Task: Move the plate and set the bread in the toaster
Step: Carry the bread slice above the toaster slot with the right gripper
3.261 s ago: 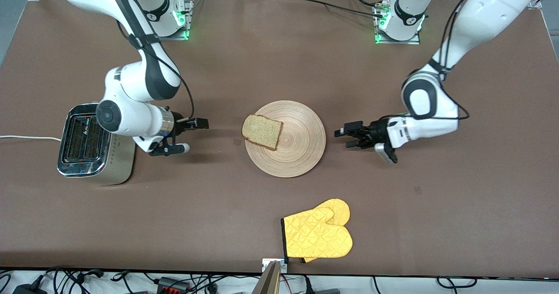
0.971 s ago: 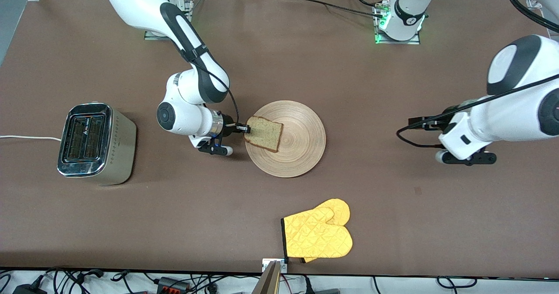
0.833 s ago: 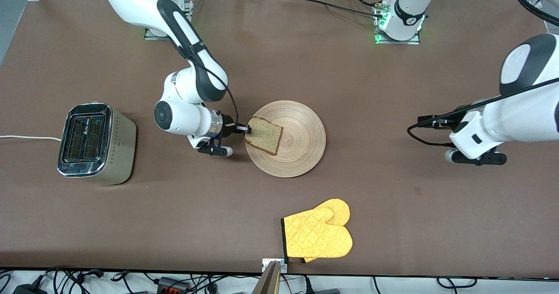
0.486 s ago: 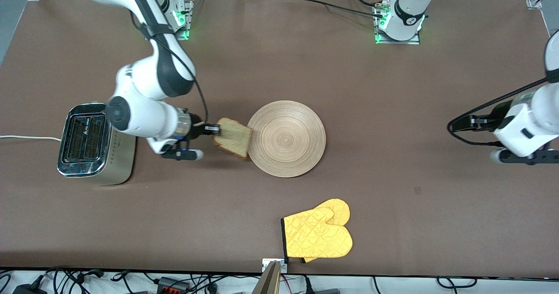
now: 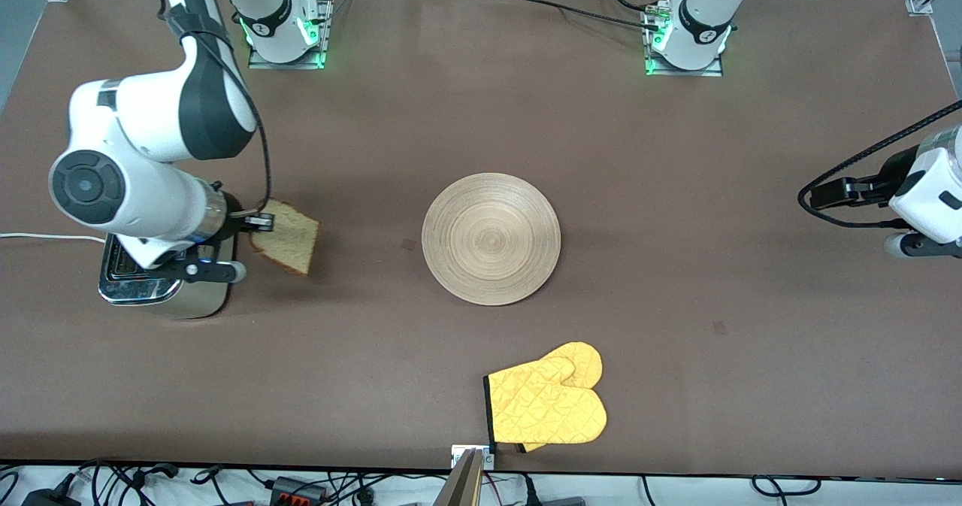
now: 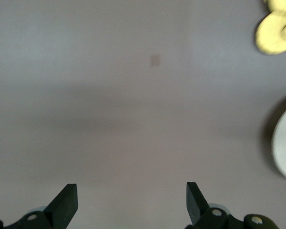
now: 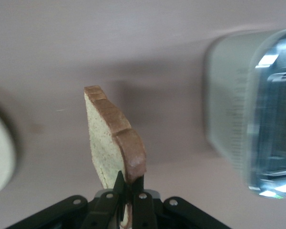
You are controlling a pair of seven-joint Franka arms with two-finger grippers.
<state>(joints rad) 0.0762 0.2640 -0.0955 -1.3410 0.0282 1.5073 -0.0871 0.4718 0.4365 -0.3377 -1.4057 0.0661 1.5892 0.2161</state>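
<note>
The right pincer (image 5: 259, 222), pinching the bread (image 5: 285, 245) by its crust just beside the toaster (image 5: 124, 284), should turn the slice edge-down above a slot, while the left pincer (image 6: 131, 202) waits spread over bare tabletop (image 5: 676, 190).

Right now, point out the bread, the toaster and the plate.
bread (image 5: 289, 241), front view, middle of the slice's face.
toaster (image 7: 257, 114), right wrist view, its side wall near the chrome top.
plate (image 5: 491, 238), front view, centre of the rings.

A robotics laboratory: two white arms are bolted on metal base plates (image 5: 684, 66) lit by green lamps along the far edge of a brown-covered worktop (image 5: 481, 115), with aluminium framing at its corners and loose cables (image 5: 301, 485) below its near edge.
</note>
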